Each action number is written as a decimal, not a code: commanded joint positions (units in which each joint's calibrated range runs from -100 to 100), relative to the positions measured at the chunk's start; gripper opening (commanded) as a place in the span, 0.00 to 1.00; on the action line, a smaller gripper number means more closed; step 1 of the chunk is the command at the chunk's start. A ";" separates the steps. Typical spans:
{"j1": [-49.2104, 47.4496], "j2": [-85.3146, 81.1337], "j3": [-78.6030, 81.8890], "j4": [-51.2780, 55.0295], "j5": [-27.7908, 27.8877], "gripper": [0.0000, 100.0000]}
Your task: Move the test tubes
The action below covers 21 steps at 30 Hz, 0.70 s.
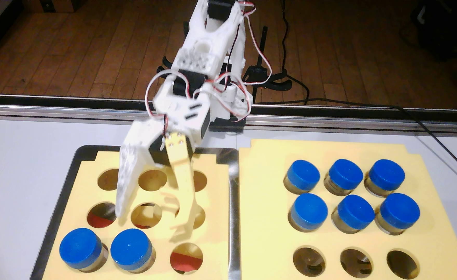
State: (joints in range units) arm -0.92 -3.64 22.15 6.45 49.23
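Two test tubes with blue caps stand in the front row of the left yellow rack [218, 204], one at the left [80, 247] and one in the middle [131, 249]. Several more blue-capped tubes [356, 212] fill the back and middle rows of the right yellow rack [262, 215]. My gripper [149, 228] hangs over the middle of the left rack, just behind the two tubes. It is open and empty. Its white finger [126, 188] is to the left and its yellow finger [185, 193], which is blurred, to the right. No other tube shows.
The left rack sits in a metal tray [234, 188]. Its other holes are empty, as is the right rack's front row [355, 262]. The arm's base [230, 118] is clamped at the table's far edge, with cables trailing to the right.
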 commanded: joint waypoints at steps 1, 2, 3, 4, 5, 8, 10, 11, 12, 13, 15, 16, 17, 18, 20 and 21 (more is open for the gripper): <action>0.00 2.73 -6.13 -0.04 0.14 0.33; 0.00 3.77 -7.13 -0.04 0.14 0.33; 0.00 4.56 -7.95 -0.04 0.14 0.33; -0.08 5.34 -8.85 -0.04 0.14 0.33; -0.08 7.07 -10.76 -0.14 0.14 0.33; -0.08 9.77 -13.67 -0.14 0.14 0.33; 0.22 11.50 -15.94 -0.14 0.14 0.29; 0.22 12.11 -16.66 -0.14 0.14 0.28; 0.22 12.63 -17.30 -0.14 0.14 0.26; 0.22 13.15 -17.75 -0.14 0.14 0.25; 0.22 14.11 -18.48 -0.14 0.09 0.24; 0.22 14.28 -18.75 -0.14 0.09 0.24; 0.22 14.46 -18.75 -0.14 0.09 0.24; 0.22 14.54 -18.75 -0.04 0.09 0.24; 0.22 14.63 -18.75 -0.04 -0.18 0.22; 0.14 14.63 -18.75 -0.04 -0.18 0.20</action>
State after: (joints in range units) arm -0.83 11.19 6.04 6.45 49.23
